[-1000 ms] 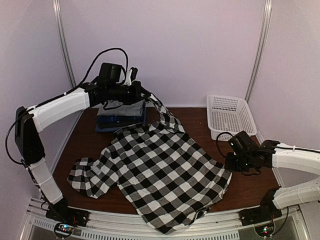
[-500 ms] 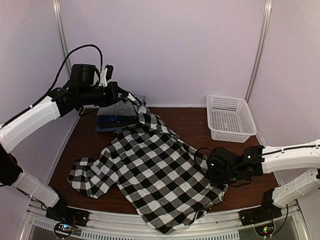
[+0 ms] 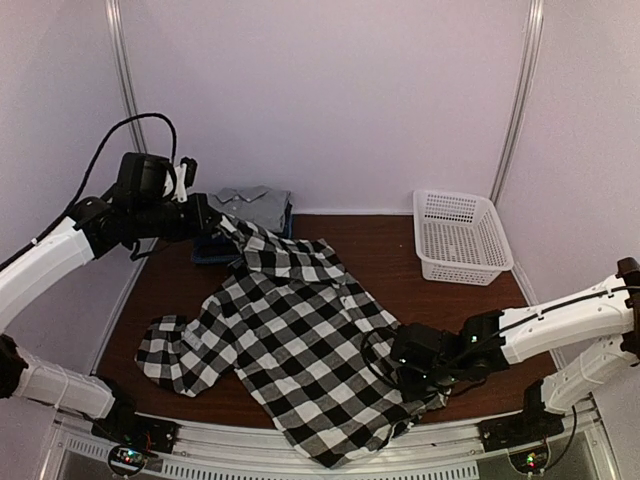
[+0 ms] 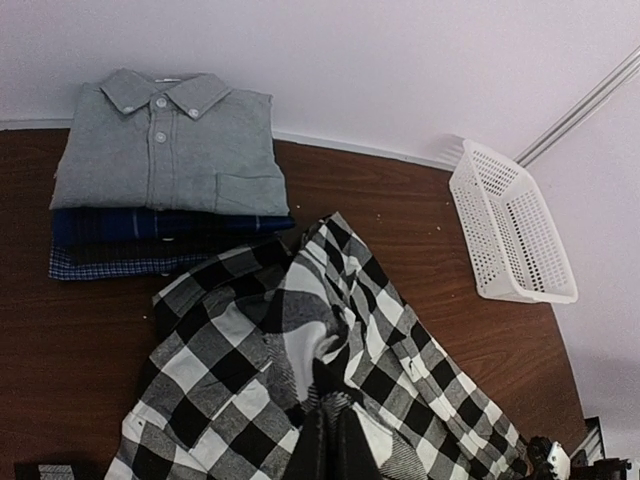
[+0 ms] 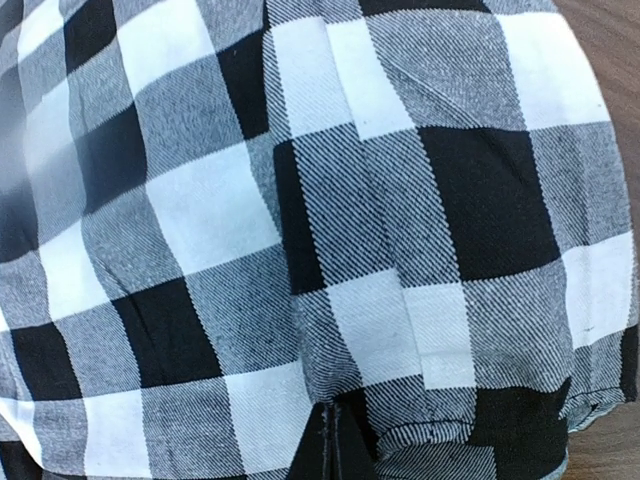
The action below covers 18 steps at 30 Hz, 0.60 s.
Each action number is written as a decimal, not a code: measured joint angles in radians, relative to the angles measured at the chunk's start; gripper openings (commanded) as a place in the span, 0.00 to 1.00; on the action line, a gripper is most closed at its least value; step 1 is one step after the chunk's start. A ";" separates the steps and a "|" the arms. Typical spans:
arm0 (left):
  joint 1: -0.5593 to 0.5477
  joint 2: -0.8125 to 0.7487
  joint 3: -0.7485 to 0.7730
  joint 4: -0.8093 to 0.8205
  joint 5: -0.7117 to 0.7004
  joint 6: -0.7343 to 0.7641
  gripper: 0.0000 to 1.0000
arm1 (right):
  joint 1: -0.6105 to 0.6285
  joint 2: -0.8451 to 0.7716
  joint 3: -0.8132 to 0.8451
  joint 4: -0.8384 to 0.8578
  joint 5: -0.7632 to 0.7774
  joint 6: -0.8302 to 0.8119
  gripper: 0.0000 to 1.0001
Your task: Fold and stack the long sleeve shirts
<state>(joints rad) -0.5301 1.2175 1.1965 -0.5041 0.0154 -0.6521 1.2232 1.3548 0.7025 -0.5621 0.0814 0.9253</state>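
The black-and-white check shirt (image 3: 300, 340) lies spread on the brown table. My left gripper (image 3: 225, 222) is shut on a fold of it near the collar end and holds that part up; in the left wrist view (image 4: 335, 440) the cloth bunches at the closed fingers. My right gripper (image 3: 400, 362) is shut on the shirt's right edge, low over the table; the right wrist view (image 5: 335, 440) shows check cloth pinched between closed fingers. A stack of folded shirts sits at the back left, a plain grey one (image 4: 160, 145) on top of dark blue (image 4: 150, 225) and blue-checked ones (image 4: 100, 265).
A white lattice basket (image 3: 460, 232) stands at the back right; it also shows in the left wrist view (image 4: 510, 225). One check sleeve (image 3: 165, 345) lies bunched at the front left. Pale walls close in the table on three sides.
My left gripper pulled the shirt's upper part leftward and down, uncovering the grey shirt on the stack. My right gripper carried the shirt's right edge left and toward the front.
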 measured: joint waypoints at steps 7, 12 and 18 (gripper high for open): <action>0.000 -0.071 0.000 -0.055 -0.061 0.017 0.00 | 0.036 0.028 0.002 0.001 -0.037 -0.002 0.00; 0.000 -0.107 0.002 -0.098 -0.096 0.030 0.00 | 0.050 0.026 0.019 -0.017 -0.044 0.000 0.00; 0.000 -0.135 0.004 -0.137 -0.129 0.046 0.00 | 0.056 -0.011 0.012 -0.055 -0.051 0.026 0.00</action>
<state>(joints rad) -0.5297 1.0828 1.2007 -0.6407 -0.1135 -0.6060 1.2789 1.3434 0.7147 -0.6167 0.0299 0.9508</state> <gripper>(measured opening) 0.029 0.006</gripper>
